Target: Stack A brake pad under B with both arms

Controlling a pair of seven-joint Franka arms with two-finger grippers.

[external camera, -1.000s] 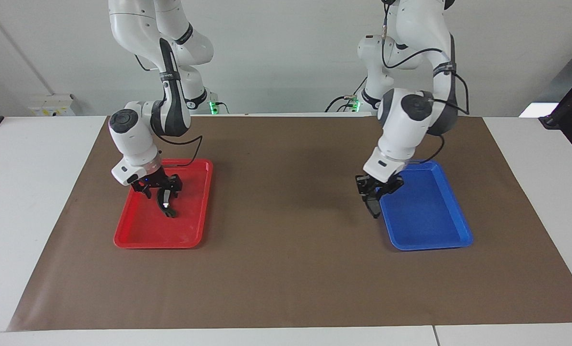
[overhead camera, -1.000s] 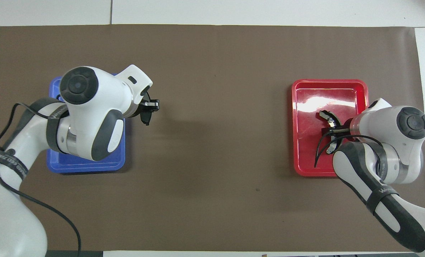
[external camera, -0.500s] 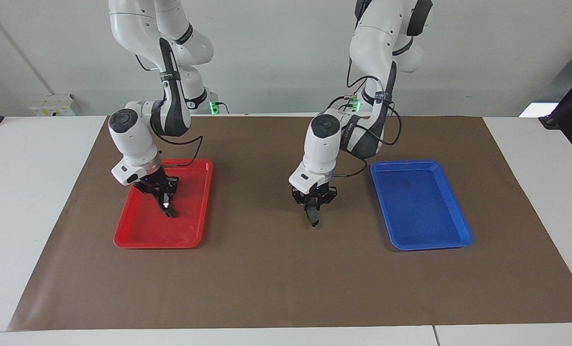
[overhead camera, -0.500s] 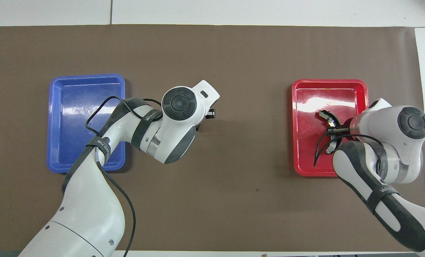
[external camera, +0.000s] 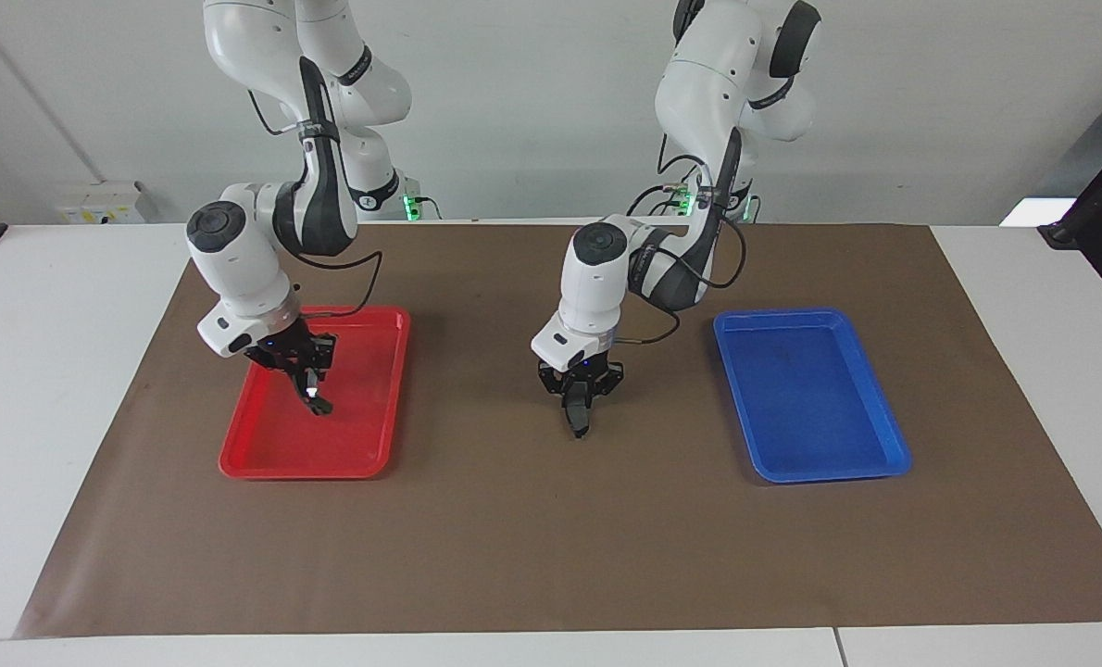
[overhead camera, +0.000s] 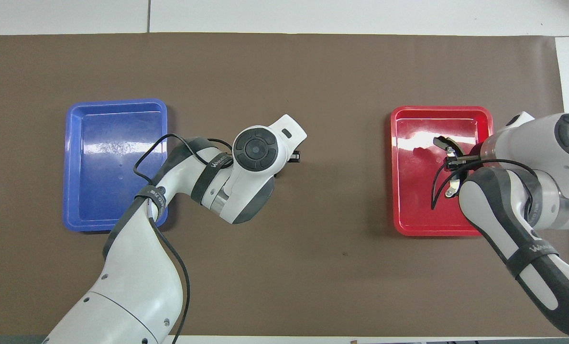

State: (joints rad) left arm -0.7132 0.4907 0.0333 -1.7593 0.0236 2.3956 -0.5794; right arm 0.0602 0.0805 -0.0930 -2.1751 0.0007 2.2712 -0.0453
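Note:
A brake pad (external camera: 578,421), a short dark-grey piece, hangs on end from my left gripper (external camera: 580,400), which is shut on it low over the middle of the brown mat. In the overhead view the left wrist hides the pad, and only the left gripper's (overhead camera: 291,156) edge shows. B (external camera: 315,401), the curved black shoe with shiny silver ends, is held just above the floor of the red tray (external camera: 273,454) by my right gripper (external camera: 299,371), shut on its middle. From overhead, B (overhead camera: 442,142) curves out on both sides of the right gripper (overhead camera: 456,161).
A blue tray (external camera: 820,408) with nothing in it lies toward the left arm's end of the mat, also seen from overhead as the blue tray (overhead camera: 112,167). The red tray (overhead camera: 409,215) lies toward the right arm's end. Bare brown mat spreads between them.
My left arm carried the pad from the blue tray's edge to the mat's middle. My right gripper closed on B and raised it slightly off the red tray.

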